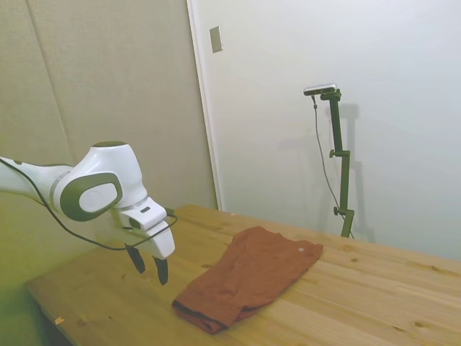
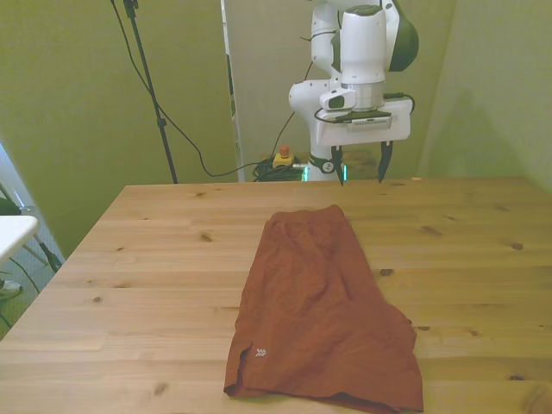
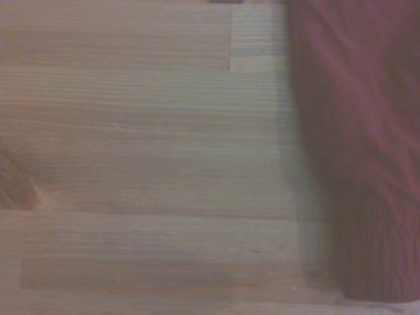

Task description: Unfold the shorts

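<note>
The rust-brown shorts (image 1: 248, 277) (image 2: 317, 306) lie folded flat on the wooden table (image 2: 155, 259), with a small pale tag (image 2: 260, 352) near the corner closest to the front camera. My gripper (image 1: 149, 269) (image 2: 360, 163) hangs open above the table's far edge in the front view, apart from the shorts and holding nothing. In the wrist view, blurred rust-brown cloth of the shorts (image 3: 357, 144) borders bare wood.
A wall with a pale door frame (image 1: 205, 108) stands behind the table in the side view. Cables and a small yellow box with a red button (image 2: 282, 157) lie by the robot's base.
</note>
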`<state>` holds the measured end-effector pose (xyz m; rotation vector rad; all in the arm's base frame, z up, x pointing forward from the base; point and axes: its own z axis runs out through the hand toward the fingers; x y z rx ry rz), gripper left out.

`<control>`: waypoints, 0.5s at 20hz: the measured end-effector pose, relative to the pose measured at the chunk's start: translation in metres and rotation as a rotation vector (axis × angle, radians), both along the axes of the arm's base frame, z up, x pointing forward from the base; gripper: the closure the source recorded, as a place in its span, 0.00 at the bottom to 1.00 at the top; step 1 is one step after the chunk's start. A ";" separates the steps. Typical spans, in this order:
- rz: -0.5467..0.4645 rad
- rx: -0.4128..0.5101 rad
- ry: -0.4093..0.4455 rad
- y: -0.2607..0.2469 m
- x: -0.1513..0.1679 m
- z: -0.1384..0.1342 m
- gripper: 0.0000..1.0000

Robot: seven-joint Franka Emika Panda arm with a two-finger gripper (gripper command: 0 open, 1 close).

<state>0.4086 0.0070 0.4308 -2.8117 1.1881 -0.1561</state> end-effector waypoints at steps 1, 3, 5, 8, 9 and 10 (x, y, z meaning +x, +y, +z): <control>-0.001 -0.001 -0.002 0.000 0.000 0.000 0.00; -0.028 -0.002 -0.010 -0.009 0.003 0.000 0.00; -0.115 0.024 -0.016 -0.053 0.014 0.005 0.00; -0.220 0.069 0.005 -0.144 0.024 0.013 0.00; -0.242 0.090 0.017 -0.168 0.024 0.016 0.00; -0.259 0.123 0.027 -0.192 0.023 0.020 0.00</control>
